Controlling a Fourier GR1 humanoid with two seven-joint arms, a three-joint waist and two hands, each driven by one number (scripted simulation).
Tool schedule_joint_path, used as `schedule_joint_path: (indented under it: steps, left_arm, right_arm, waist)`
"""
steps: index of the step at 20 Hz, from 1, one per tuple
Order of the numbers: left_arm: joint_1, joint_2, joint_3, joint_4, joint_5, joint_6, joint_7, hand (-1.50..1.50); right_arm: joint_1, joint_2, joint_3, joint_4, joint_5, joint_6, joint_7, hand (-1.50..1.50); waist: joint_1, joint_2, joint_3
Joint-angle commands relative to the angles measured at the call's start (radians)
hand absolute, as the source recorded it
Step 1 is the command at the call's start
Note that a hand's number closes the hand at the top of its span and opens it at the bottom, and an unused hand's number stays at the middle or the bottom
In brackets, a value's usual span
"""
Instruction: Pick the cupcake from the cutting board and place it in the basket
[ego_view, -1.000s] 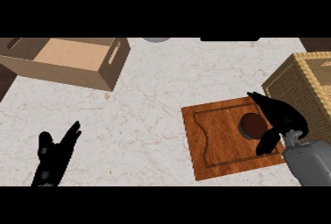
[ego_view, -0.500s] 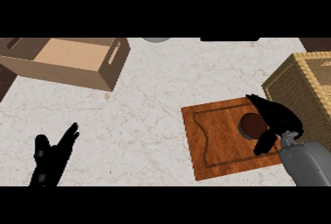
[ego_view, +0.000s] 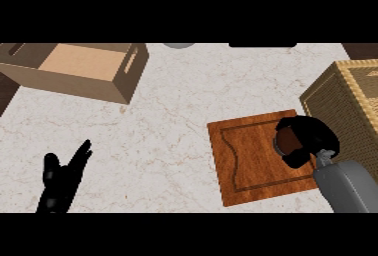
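Two robot hands show. Nearest, well left of the cutting board, the left robot hand rests with fingers straight. On the board's right part, the right robot hand curls around what looks like the cupcake, mostly hidden. Just right of the board stands the wicker basket. Farther, a cardboard box sits on the marble table.

Mid counter: open marble, you can pass freely.
Right edge: basket wall rises just beside cutting board.
Upper left: cardboard box blocks that corner.
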Motion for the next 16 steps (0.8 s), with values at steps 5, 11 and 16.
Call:
schedule_joint_path:
  steps: [5,11,16]
  left_arm:
    - [-0.011,0.011,0.05,0.081,0.027,-0.053,0.001,0.0]
    - [-0.011,0.004,0.049,0.039,-0.003,-0.051,0.019,0.0]
    - [0.029,-0.034,0.039,0.018,-0.002,-0.005,0.043,0.0]
  right_arm:
    - [0.042,-0.031,0.019,0.054,0.103,-0.096,-0.136,1.5]
    - [0.071,0.038,0.055,-0.009,0.187,-0.13,-0.094,1.5]
    - [0.446,0.056,0.306,-0.383,0.285,-0.21,-0.077,1.5]
  waist:
    - [-0.005,0.006,-0.007]
    - [-0.006,0.005,-0.007]
    - [-0.064,-0.01,-0.009]
